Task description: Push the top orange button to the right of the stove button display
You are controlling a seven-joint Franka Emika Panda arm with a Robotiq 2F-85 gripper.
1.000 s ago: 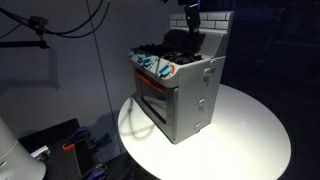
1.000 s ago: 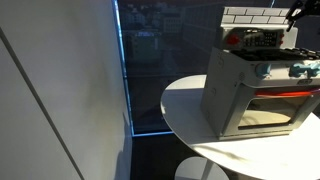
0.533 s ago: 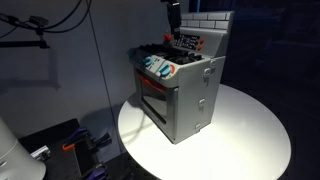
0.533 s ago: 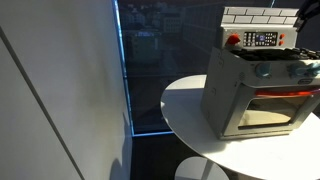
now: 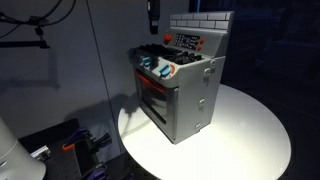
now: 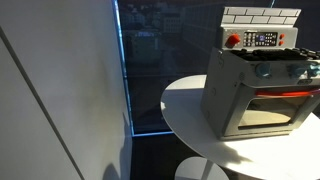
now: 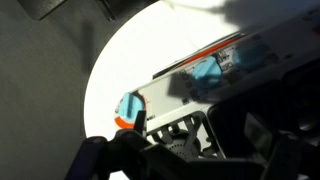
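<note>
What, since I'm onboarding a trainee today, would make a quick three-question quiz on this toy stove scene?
1. True or false: the gripper is touching the stove button display.
2. The stove stands on: A) a round white table; B) the floor; C) a wall shelf.
3. Fill in: the stove's back panel has a white ___ pattern.

Key: 1 false; 2 A; 3 brick.

Round white table (image 5: 250, 130) on a white foot (image 6: 200, 170), brightly lit against dark surroundings. Black cables (image 5: 50, 17) looping across the upper corner in an exterior view. Lower down, dark gear with an orange piece (image 5: 68, 147). Pale wall panel (image 6: 55, 90) beside dark glass (image 6: 160, 70).
</note>
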